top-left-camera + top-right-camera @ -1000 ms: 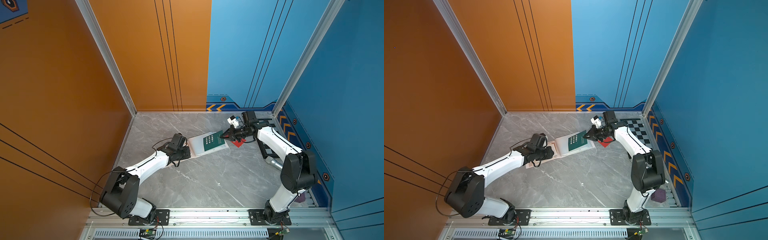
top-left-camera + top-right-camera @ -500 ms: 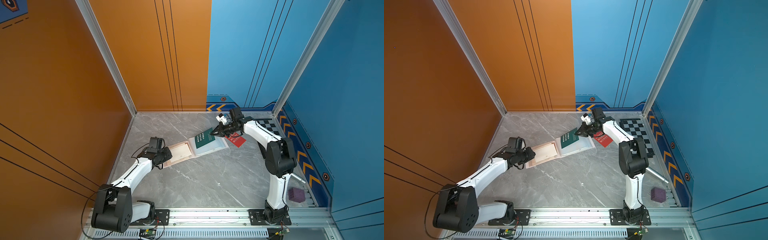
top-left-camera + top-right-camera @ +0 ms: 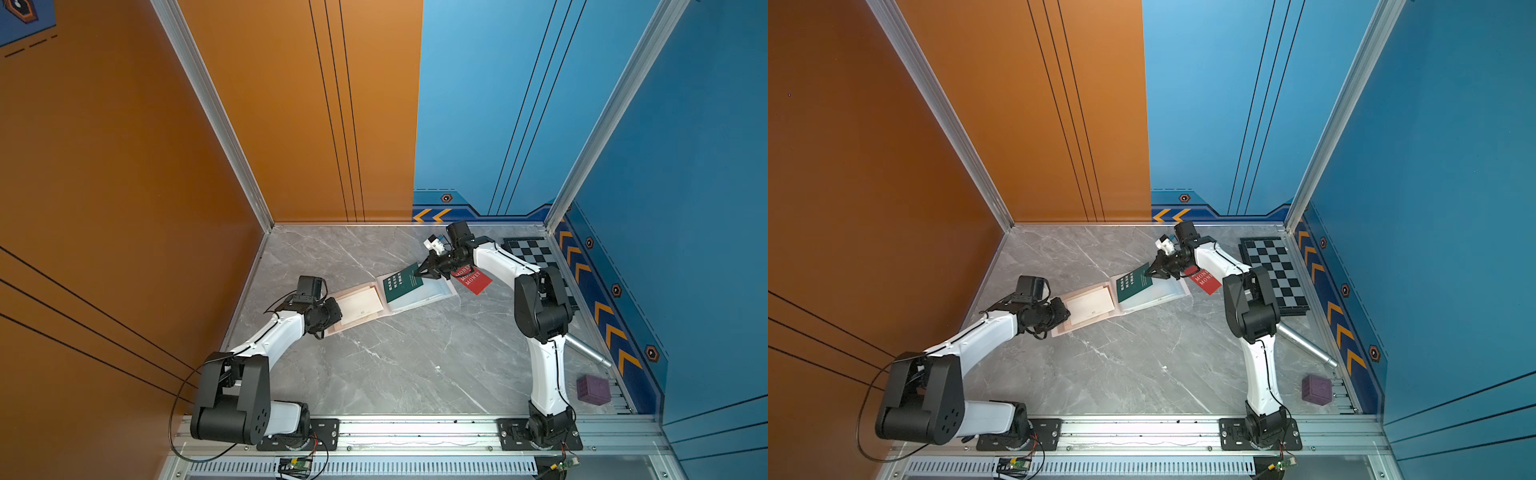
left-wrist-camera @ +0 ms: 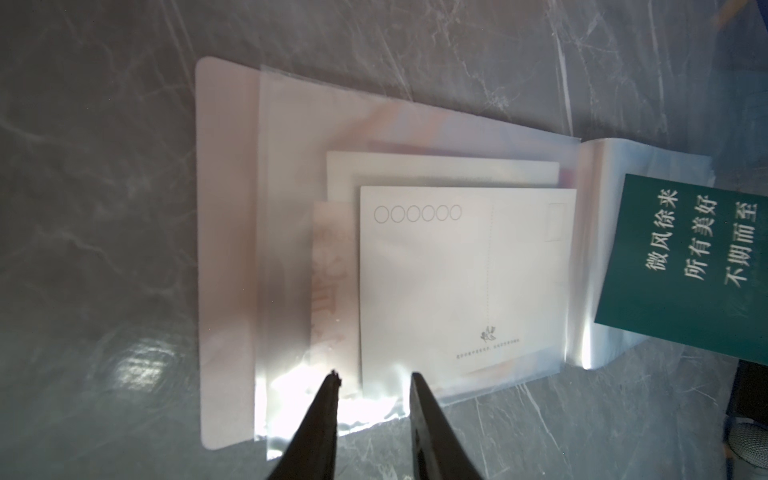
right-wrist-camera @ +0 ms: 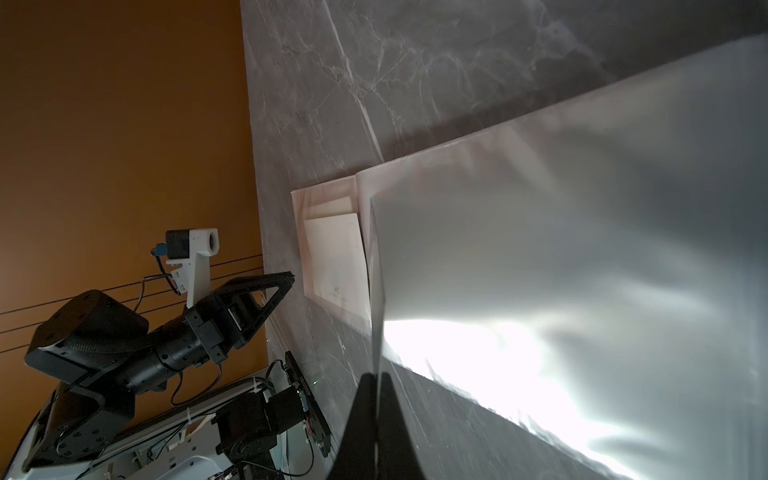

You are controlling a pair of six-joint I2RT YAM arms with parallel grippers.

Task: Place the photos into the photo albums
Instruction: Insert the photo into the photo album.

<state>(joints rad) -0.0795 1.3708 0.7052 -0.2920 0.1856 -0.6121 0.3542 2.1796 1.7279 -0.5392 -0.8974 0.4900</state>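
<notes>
**On the counter (image 3: 395, 365): photo album (image 3: 432, 293) (image 3: 1163, 293) open, green card (image 3: 402, 282) (image 3: 1133, 282) pinched over its right page**

Album condition: it lies flat and open. The cover is pale pink and the sleeve pages are glossy.

Left page contents: a clear sleeve (image 4: 291, 124) lies over the cover. Under it is a white card (image 4: 461, 282), blank side up, with six small circles and a stamp box. A pale card (image 4: 440, 170) shows behind it, and a pink-printed card (image 4: 332, 282) shows beside it. Which sleeve holds each card cannot be told.

Right page contents: the green card overlaps the sleeves next to the spine, askew to the album's edges. It is dark green with three columns of white Chinese characters.

Right tool (image 3: 419, 272) (image 3: 1151, 272): pressed together on a corner of the green card, above the album's right page.

Left tool (image 4: 374, 376) (image 3: 337, 309): jaws spread slightly, with the tips at the outer edge of the album's left-page sleeve. Contact with the sleeve cannot be told.

Loose item: a red card (image 3: 473, 280) (image 3: 1204, 280) printed "MONEY" lies flat just beside the album's right outer edge, partly under the right arm.

Other: a checkerboard (image 3: 1273, 270) lies beyond the red card, apart from the album.
</notes>
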